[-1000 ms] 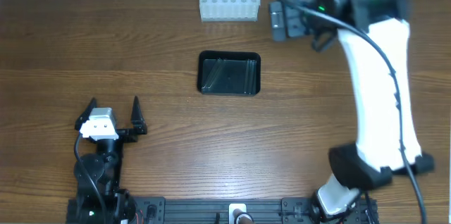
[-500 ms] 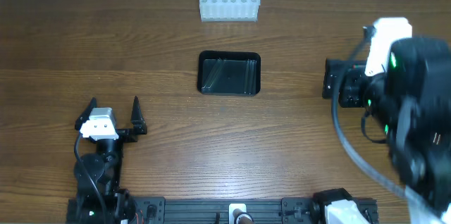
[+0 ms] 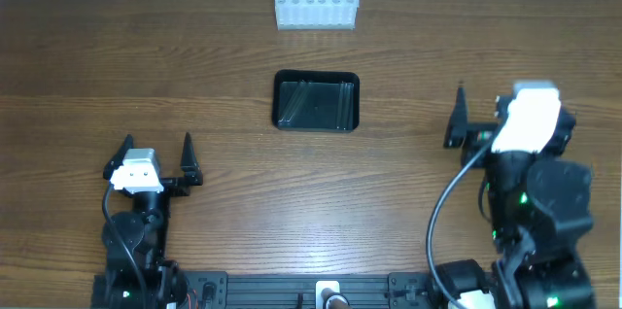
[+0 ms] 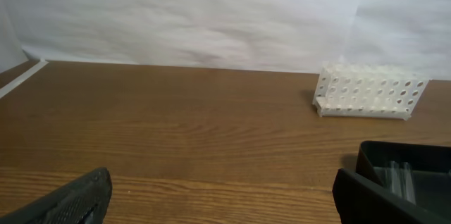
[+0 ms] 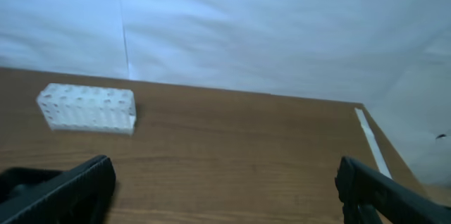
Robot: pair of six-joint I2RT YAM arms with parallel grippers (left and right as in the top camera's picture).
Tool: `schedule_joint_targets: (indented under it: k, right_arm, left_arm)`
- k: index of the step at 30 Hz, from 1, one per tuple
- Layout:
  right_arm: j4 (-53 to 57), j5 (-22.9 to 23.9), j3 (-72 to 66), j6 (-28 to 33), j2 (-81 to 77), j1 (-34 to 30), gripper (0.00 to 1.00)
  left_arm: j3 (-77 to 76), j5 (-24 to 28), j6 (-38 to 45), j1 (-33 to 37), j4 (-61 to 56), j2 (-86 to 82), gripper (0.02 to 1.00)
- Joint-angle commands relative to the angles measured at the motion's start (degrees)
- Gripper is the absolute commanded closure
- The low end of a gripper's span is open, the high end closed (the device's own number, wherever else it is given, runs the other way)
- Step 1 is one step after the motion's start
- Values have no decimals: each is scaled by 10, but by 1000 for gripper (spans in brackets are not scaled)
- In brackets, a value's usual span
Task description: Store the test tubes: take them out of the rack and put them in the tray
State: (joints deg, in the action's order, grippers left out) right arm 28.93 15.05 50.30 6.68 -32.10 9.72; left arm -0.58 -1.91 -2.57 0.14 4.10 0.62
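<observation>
The white test tube rack (image 3: 316,8) stands at the far middle of the table, and no tube sticks up above it. Nearer lies the black tray (image 3: 317,102) with a few clear tubes (image 3: 309,99) lying flat in it. My left gripper (image 3: 156,141) is open and empty at the near left, well short of the tray. In its own view the rack (image 4: 370,91) and a corner of the tray (image 4: 405,171) lie ahead of the left gripper (image 4: 218,182). My right gripper (image 3: 483,115) is open and empty to the tray's right. The right wrist view has the rack (image 5: 87,108) far beyond the right gripper (image 5: 225,182).
Bare brown wooden table (image 3: 194,56) surrounds the rack and tray. A white backdrop (image 4: 211,13) closes off the far edge. The arm bases and a black rail (image 3: 321,290) line the near edge.
My right arm has pulled back from beside the rack to the near right of the table, its gripper now right of the tray. The left arm, rack and tray have not moved.
</observation>
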Motion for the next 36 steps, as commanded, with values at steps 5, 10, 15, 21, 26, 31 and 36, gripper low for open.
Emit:
schedule_joint_targets:
  k: [5,10,15,21,26,31,36]
  right_arm:
    - [-91,11,-150,9,99,-3,7]
    - [-251,11,-260,9,135,-3,9]
    - [-359,11,-349,9,144,-10,9]
    - [-453,11,-445,9,191,-50,9]
    - [-446,11,-490,9,248,-71,9]
    - [-363,11,-500,9,308,-75,9]
    - [-277,11,-500,9,318,-74,7]
  left_arm:
    - [2,6,7,4,0,-4,23]
    - [2,6,7,4,0,-4,20]
    - [2,6,7,4,0,-4,23]
    - [2,6,7,4,0,-4,20]
    - [2,6,7,4,0,-4,23]
    - [2,6,7,4,0,-4,23]
    - [2,6,7,4,0,-4,23]
